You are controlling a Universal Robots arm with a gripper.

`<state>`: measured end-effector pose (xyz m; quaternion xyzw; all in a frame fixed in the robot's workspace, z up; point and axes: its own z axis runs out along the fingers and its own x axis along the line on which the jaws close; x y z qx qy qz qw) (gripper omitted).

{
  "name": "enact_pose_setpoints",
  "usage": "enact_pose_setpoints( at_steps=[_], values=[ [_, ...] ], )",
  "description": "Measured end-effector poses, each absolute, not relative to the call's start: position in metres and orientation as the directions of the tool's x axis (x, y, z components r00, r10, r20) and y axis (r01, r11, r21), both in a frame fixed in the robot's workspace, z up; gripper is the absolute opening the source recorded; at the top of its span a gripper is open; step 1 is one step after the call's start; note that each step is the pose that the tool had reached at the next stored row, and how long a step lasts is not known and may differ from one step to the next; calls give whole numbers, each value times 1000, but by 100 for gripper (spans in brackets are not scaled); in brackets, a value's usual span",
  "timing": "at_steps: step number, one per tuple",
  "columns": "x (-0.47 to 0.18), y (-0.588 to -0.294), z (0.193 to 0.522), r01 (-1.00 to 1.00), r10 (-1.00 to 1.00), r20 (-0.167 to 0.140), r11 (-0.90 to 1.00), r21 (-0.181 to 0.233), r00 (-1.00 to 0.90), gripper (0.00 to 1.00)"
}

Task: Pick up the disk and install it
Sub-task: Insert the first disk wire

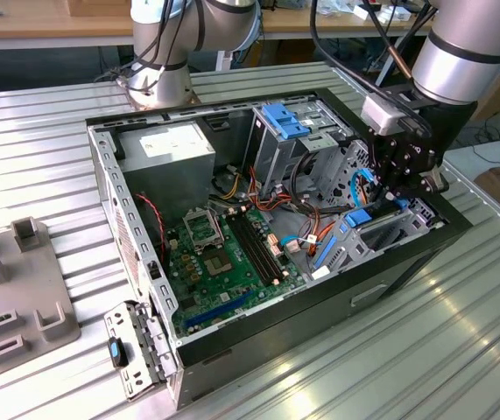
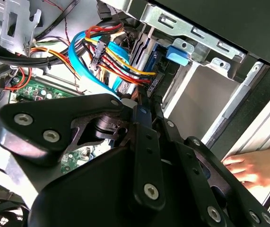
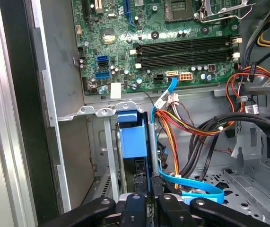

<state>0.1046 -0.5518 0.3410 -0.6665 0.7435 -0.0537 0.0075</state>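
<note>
The disk [image 3: 131, 135] stands on edge in the drive bay at the front corner of the open computer case [image 1: 109, 175], on the exterior view's right. Its blue carrier rail and silver side show in the first wrist view, and its blue end shows in the exterior view as disk [image 1: 361, 216]. My gripper [image 3: 149, 202] reaches down into the case, and its black fingers [image 3: 135, 208] are pressed against the disk's thin upper edge from both sides. In the second wrist view the gripper [image 2: 146, 101] closes on the disk [image 2: 150, 59] just beside a bundle of cables.
Blue data cable [image 3: 198, 189] and coloured power wires [image 2: 111, 52] run close beside the bay. The motherboard [image 1: 223, 254], grey power-supply box [image 1: 166, 149] and blue-topped drive cage [image 1: 289, 122] occupy the case. A person's hand [image 2: 250, 168] rests at the case's outer side. A grey fixture [image 1: 13, 289] sits on the exterior view's left.
</note>
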Motion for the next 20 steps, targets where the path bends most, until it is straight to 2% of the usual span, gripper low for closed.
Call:
enact_pose_setpoints(
  at_steps=[15,16,20],
  values=[
    [105,-552,345,-991,-993,60,98,-90,-104,16],
    [105,-552,345,-993,-993,62,98,-72,-103,16],
    [105,-551,345,-993,-993,69,94,-71,-99,16]
  ],
)
